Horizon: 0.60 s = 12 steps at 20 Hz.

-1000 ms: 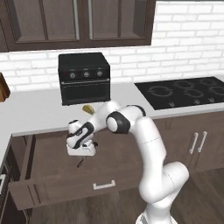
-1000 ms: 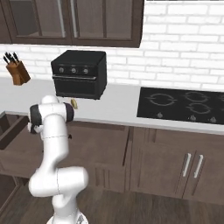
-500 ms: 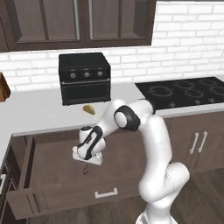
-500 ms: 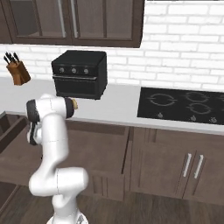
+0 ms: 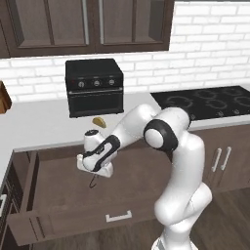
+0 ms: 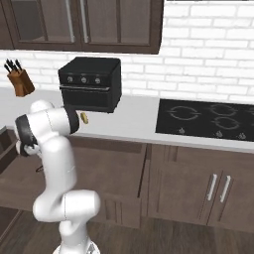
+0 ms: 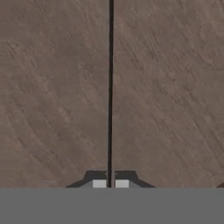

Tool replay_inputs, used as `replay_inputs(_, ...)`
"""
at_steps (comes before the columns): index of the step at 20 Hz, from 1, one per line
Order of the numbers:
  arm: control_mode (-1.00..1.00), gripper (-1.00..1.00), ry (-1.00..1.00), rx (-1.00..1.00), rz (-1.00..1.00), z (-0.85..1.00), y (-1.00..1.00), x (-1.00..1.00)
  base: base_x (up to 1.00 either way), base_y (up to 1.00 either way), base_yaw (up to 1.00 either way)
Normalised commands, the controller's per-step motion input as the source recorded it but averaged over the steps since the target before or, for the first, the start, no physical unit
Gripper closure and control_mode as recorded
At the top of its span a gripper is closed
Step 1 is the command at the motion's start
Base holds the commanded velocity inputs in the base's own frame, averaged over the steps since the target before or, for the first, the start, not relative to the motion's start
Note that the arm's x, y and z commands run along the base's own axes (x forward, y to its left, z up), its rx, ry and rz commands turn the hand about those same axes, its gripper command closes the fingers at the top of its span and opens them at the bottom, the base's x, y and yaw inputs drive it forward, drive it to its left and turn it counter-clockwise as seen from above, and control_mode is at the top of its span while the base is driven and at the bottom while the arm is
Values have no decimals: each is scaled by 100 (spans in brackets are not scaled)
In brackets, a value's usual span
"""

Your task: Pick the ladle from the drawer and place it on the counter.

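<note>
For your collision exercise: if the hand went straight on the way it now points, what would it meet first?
Probably the drawer floor. The hand points down at it, already shut on the ladle handle.

A black toaster oven (image 5: pixel 94 87) stands beside a small yellow wedge (image 5: pixel 99 121), a knife block (image 6: pixel 20 79) farther off.

drawer (image 5: pixel 58 215) pulled out below the counter (image 5: pixel 39 124), left of the stovetop (image 5: pixel 210 100). Toaster oven (image 5: pixel 94 87) sits on the counter at the back, against the wall; small wedge item (image 5: pixel 99 121) on the counter just in front of it, near the edge. Knife block (image 6: pixel 20 79) on the counter, well left of the oven. gripper (image 5: pixel 93 175) is over the drawer interior, in front of the wedge. ladle (image 7: pixel 110 87) handle runs between the fingertips (image 7: pixel 99 183), above the drawer bottom. Upper cabinets (image 5: pixel 88 24) hang over the oven.
</note>
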Motion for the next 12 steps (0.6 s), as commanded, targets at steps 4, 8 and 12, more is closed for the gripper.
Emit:
replay_inputs(4, -100, 100, -9, -4, 13, 100, 100, -55, 0, 0, 0)
replay_inputs(8, -100, 100, -1, 0, 21, 100, 100, -31, 0, 0, 0)
replay_inputs(12, -100, 100, -2, 24, 21, 96, 89, -15, 0, 0, 0)
